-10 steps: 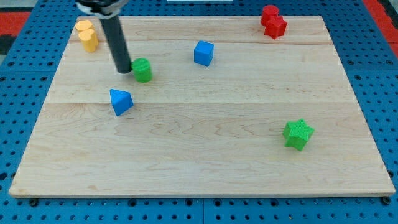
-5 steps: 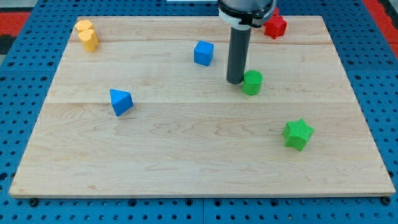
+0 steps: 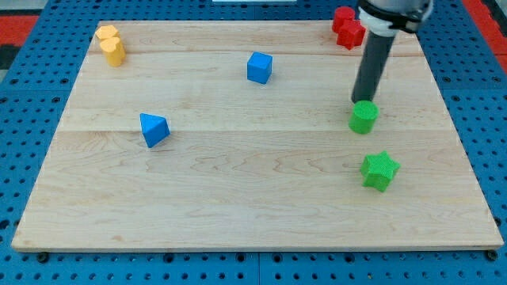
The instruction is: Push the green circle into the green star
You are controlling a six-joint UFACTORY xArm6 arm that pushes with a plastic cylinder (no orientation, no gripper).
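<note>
The green circle (image 3: 364,117) stands on the wooden board at the view's right, a short gap above the green star (image 3: 379,170). My tip (image 3: 360,101) touches the circle's upper edge, on the side away from the star. The dark rod rises from there toward the view's top right. The star sits below and slightly right of the circle.
A blue cube (image 3: 259,67) lies top centre. A blue triangle-like block (image 3: 154,129) lies at the left. Two yellow blocks (image 3: 111,44) sit at the top left corner. Two red blocks (image 3: 347,28) sit at the top right, just left of the rod.
My tip has pushed the green circle from the board's left to its right and slightly down, so it now lies close above the green star. Other blocks have not moved.
</note>
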